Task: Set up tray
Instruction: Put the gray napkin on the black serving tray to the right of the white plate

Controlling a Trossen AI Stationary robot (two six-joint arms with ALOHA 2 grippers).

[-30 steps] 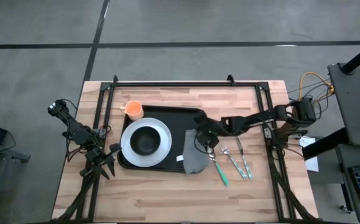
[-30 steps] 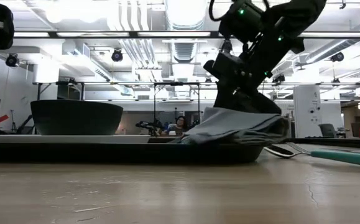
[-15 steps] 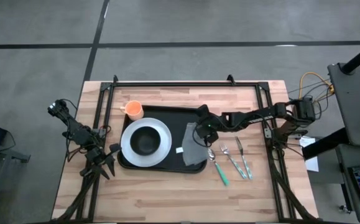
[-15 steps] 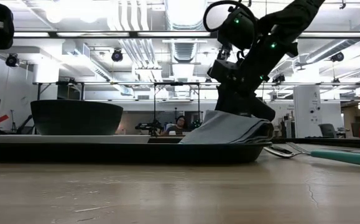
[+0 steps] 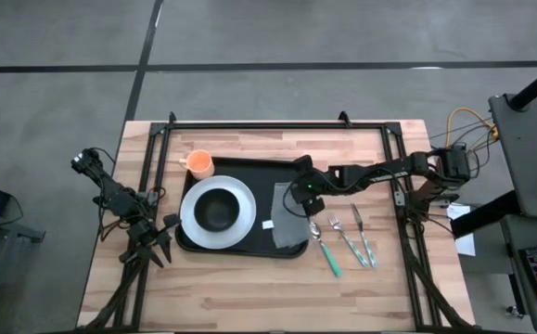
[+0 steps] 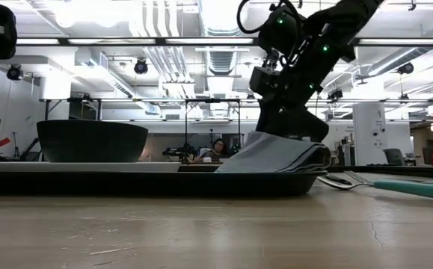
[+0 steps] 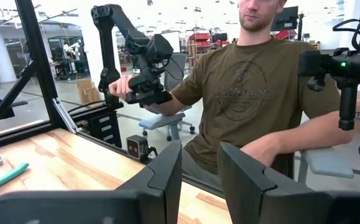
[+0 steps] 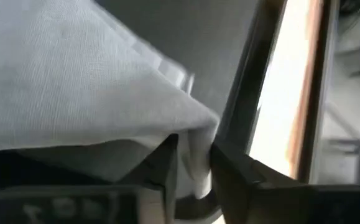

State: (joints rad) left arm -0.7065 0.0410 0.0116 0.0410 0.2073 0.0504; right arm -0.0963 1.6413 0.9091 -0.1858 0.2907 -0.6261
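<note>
The black tray (image 5: 249, 168) lies mid-table and carries a white plate (image 5: 241, 219) with a black bowl (image 5: 217, 211) (image 6: 93, 140). A folded grey napkin (image 5: 287, 224) (image 6: 276, 157) lies on the tray's right part, its right side raised. My right gripper (image 5: 302, 198) (image 6: 287, 128) (image 8: 192, 167) stands over the napkin's far right corner, opening on it. My left gripper (image 5: 154, 245) (image 7: 199, 177) waits open at the table's left edge. My right gripper is letting go of the napkin's far right corner (image 8: 195, 140) between its two fingers, coming from above and from the table's right, slanting down. The folded cloth shows several layers. That corner is lifted a little, and the rest of the napkin (image 6: 238, 163) slopes down onto the tray.
An orange cup (image 5: 199, 164) stands at the tray's far left corner. A spoon, a fork and a green-handled utensil (image 5: 342, 243) lie on the wood right of the tray. A black frame (image 5: 259, 123) runs round the table. A seated person (image 7: 260, 87) is beyond the table.
My right gripper has moved slightly toward the table's far side and is now opening on the napkin. The napkin, which hung over the tray's near right rim, has slid with it and now lies inside the tray.
</note>
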